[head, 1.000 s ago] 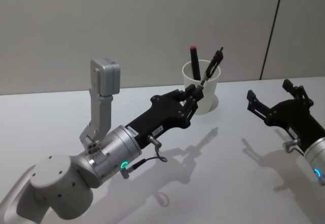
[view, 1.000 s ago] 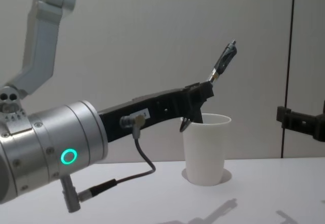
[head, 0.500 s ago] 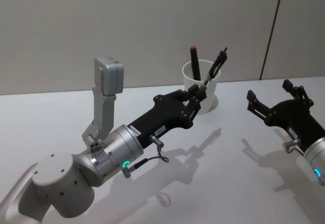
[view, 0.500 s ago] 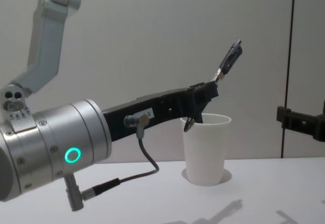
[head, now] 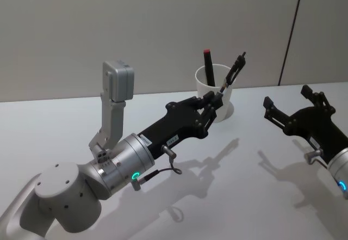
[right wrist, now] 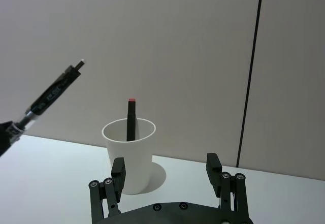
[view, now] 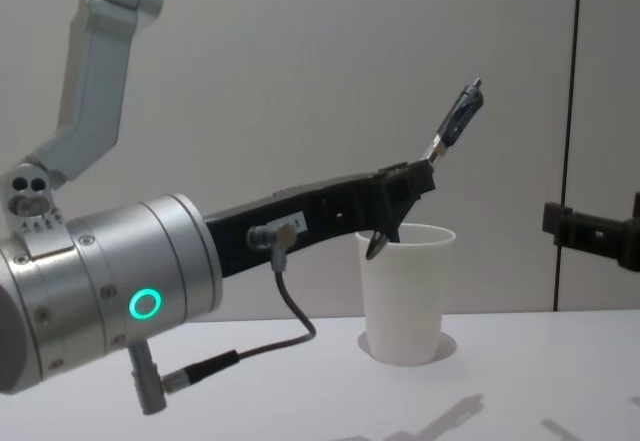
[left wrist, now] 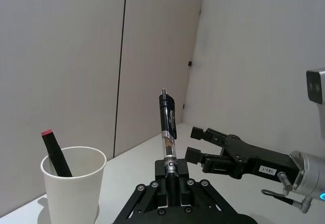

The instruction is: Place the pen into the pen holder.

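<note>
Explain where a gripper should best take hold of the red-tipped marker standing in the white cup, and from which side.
Probably the marker by its bare upper shaft just below the red tip, from above: the rest is inside the pen holder, and the left gripper, shut on the pen, crowds the cup's near side.

Marker (head: pixel 209 66) lower part inside pen holder (head: pixel 227 102), pen (left wrist: pixel 167 130) lower end within left tool (left wrist: pixel 171 170)
</note>
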Motion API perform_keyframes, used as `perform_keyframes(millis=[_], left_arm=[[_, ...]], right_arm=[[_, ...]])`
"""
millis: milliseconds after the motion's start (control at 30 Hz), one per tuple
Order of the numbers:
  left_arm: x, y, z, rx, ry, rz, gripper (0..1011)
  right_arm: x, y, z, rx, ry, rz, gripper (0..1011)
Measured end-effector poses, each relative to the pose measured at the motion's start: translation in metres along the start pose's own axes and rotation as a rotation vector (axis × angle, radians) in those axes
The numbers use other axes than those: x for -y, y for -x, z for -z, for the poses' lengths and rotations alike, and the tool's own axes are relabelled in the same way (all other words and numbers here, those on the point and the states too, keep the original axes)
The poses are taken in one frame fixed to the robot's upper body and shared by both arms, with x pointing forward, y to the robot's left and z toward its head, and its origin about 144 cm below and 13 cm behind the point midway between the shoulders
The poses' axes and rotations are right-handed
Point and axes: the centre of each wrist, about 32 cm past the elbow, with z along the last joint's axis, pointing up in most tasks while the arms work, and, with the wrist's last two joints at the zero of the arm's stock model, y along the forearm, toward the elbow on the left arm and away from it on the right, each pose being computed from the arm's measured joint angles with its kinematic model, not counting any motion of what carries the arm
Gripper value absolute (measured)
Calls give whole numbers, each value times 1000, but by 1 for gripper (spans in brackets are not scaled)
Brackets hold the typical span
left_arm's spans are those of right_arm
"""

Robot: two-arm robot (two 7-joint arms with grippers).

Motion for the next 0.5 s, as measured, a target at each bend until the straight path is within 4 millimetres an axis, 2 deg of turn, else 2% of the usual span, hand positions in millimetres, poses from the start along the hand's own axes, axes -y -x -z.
perform_keyframes(millis=[500], left_arm=[[0,0,-1,0,-1,4,136]], right_arm=[[17,-8,-21,-172,-1,-95,1001]])
